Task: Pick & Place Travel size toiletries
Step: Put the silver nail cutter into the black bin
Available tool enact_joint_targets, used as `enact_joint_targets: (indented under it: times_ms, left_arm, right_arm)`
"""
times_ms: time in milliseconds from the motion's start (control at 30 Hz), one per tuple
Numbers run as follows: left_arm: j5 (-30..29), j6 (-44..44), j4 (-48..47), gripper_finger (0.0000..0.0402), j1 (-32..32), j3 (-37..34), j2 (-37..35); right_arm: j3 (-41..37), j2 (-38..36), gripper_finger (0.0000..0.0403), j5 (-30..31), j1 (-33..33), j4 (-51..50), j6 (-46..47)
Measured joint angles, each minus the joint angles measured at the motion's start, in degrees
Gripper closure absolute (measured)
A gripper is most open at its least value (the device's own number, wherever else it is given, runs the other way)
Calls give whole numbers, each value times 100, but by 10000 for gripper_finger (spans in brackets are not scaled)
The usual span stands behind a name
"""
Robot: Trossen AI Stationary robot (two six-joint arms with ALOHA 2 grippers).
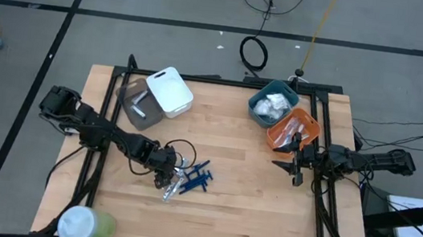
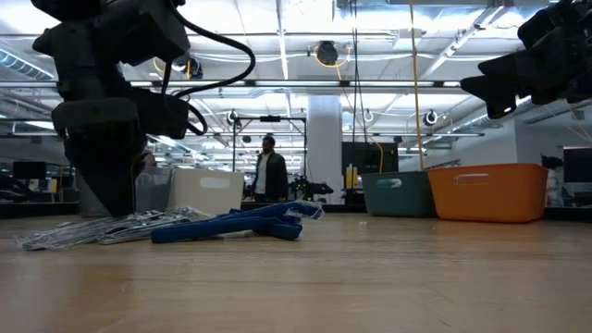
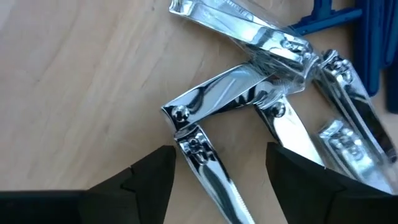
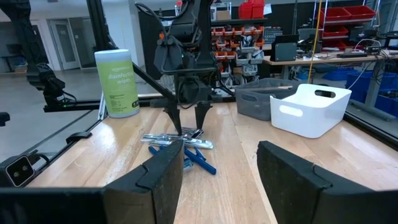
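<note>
We see the worktop [image 1: 252,180] evenly lit from overhead in the high view, with only soft, short shadows beside the arms. In the low view, rows of ceiling lights [image 2: 277,37] glow bright behind, so the left end effector [image 2: 111,199] reads as a dark silhouette, and the nearest strip of wood is blurred. In the left wrist view, the silver nail clippers [image 3: 249,99] throw hard white glare and mirror their surroundings; the dark fingers [image 3: 146,186] in front are soft and out of focus. The right wrist view is bright, its own fingers [image 4: 292,180] blurred, and straight lines bend near the edges.
</note>
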Motion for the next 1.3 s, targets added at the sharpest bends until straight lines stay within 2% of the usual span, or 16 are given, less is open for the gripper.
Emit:
enact_joint_targets:
  times_ms: [467, 667, 833, 967, 1133, 1300]
  left_arm:
    - [-213, 583, -205, 205, 35, 0, 4]
    - [-134, -320, -641, 221, 33, 20, -9]
    - [-86, -1156, -660, 234, 35, 20, -9]
    - [174, -1736, -660, 251, 32, 22, -17]
    - [256, -1940, -759, 286, -79, 24, -14]
    - [286, -2192, -841, 338, -146, 22, -9]
  right_arm:
    - [2, 0, 211, -2, 0, -2, 0]
    - [2, 0, 209, -1, -1, 0, -2]
    - [2, 0, 210, 0, -2, -2, -2]
    - [1, 0, 209, -1, -1, -1, -2]
    - [2, 0, 210, 0, -2, -2, -2]
    - [0, 0, 210, -1, -2, -2, 0]
